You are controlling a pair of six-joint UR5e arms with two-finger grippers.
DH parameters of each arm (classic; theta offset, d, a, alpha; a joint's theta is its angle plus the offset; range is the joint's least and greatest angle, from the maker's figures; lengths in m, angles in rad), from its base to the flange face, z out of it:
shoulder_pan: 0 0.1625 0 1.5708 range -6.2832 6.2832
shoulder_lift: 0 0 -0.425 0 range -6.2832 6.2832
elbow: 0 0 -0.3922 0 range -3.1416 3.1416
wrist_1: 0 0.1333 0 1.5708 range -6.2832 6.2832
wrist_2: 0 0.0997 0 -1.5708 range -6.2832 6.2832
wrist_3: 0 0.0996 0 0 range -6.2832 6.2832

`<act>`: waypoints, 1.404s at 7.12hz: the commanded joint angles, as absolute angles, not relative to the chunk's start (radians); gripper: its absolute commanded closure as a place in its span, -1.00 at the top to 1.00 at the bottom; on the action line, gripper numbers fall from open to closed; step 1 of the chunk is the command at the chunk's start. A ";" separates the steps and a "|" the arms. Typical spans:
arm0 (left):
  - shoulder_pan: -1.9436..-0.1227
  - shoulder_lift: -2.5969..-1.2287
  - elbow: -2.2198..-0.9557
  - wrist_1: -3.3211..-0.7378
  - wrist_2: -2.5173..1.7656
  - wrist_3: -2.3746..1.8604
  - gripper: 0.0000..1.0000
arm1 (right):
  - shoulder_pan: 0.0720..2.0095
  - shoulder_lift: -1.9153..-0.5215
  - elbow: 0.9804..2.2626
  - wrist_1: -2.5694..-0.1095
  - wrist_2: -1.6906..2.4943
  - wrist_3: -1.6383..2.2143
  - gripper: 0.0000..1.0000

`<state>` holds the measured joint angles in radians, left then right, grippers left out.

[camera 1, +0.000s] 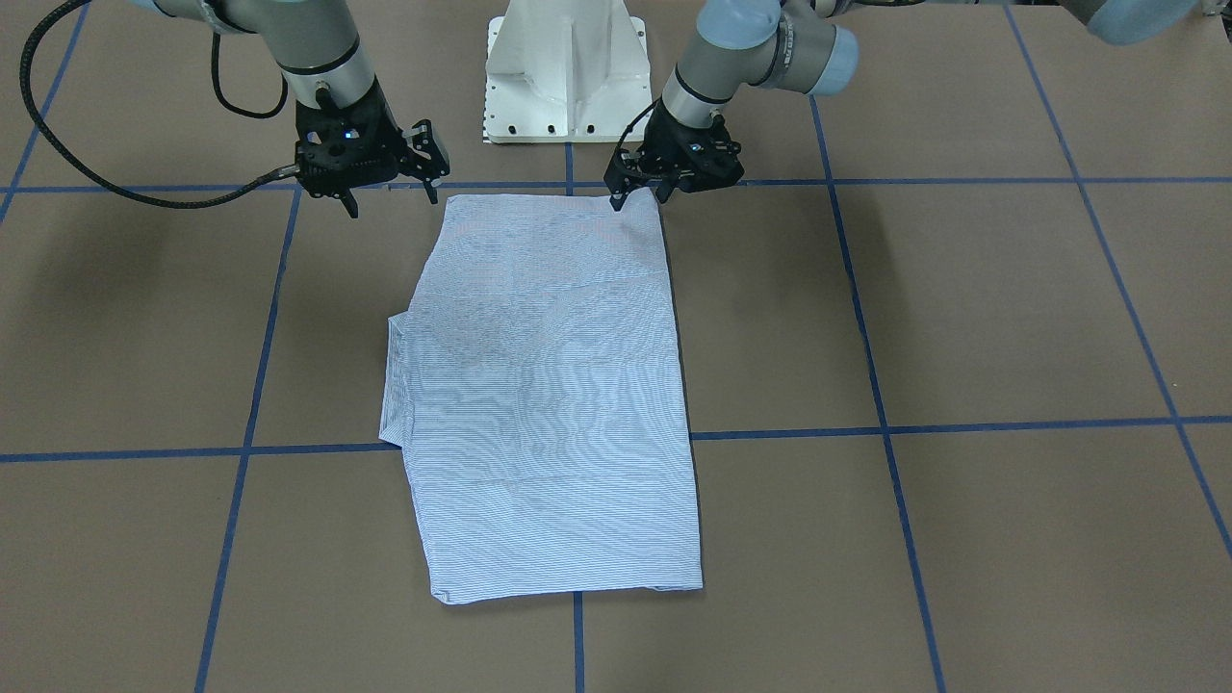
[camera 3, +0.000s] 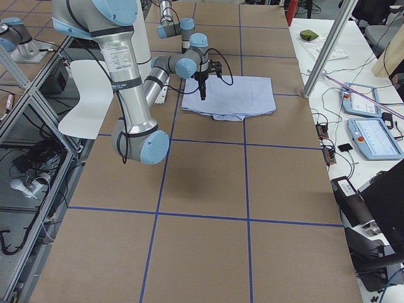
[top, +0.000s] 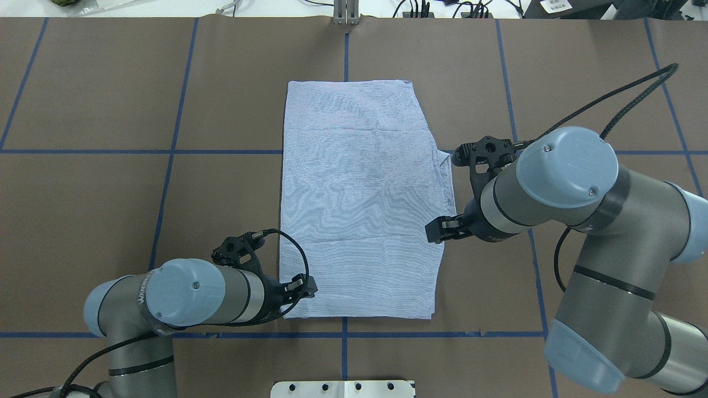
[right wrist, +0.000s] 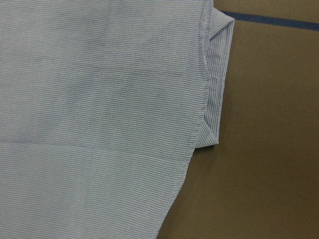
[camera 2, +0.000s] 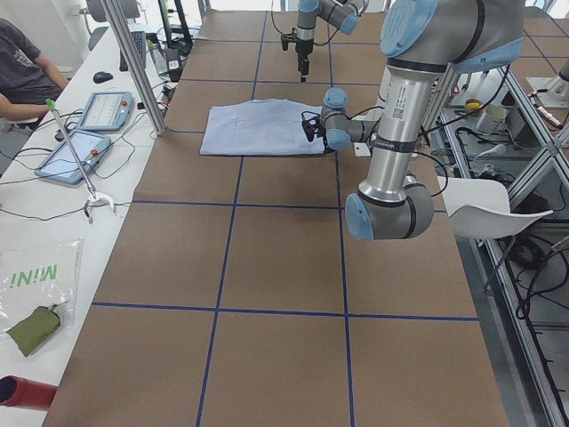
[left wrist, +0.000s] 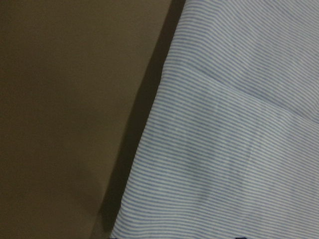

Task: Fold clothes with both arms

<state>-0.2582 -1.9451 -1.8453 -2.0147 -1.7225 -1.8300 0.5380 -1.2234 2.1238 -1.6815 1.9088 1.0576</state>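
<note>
The pinstriped shirt (camera 1: 549, 404) lies flat on the brown table, folded into a long rectangle with its plain side up; collar, pocket and buttons are hidden. It also shows in the overhead view (top: 359, 199). A folded flap (right wrist: 217, 89) sticks out on its edge at the robot's right. My left gripper (camera 1: 640, 200) is low at the shirt's near corner, fingers apart, one fingertip (camera 1: 616, 202) at the cloth edge. My right gripper (camera 1: 392, 199) is open and empty, raised beside the other near corner.
The white pedestal base (camera 1: 566, 72) stands just behind the shirt's near edge. Blue tape lines (camera 1: 866, 433) grid the table. The right arm's black cable (camera 1: 96, 183) loops over the table. A bench with tablets (camera 2: 84, 151) runs along the table's far side.
</note>
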 commanded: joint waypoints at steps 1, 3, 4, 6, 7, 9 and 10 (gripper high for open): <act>-0.256 -1.944 -1.832 -2.014 -1.720 -1.830 0.63 | 0.537 -1.226 2.126 -1.678 1.914 1.069 1.00; -0.256 -1.951 -1.827 -2.014 -1.721 -1.830 0.41 | 0.537 -1.224 2.128 -1.678 1.916 1.069 1.00; -0.256 -1.953 -1.827 -2.014 -1.721 -1.830 0.25 | 0.537 -1.224 2.126 -1.678 1.916 1.069 1.00; -0.256 -1.953 -1.825 -2.014 -1.721 -1.830 0.18 | 0.537 -1.224 2.128 -1.678 1.916 1.069 1.00; -0.256 -1.953 -1.825 -2.013 -1.721 -1.830 0.05 | 0.537 -1.224 2.128 -1.678 1.916 1.069 1.00; -0.258 -1.953 -1.827 -2.013 -1.721 -1.830 -0.99 | 0.537 -1.226 2.128 -1.678 1.916 1.069 1.00; -0.258 -1.953 -1.830 -2.013 -1.723 -1.830 -1.00 | 0.534 -1.224 2.128 -1.678 1.913 1.087 1.00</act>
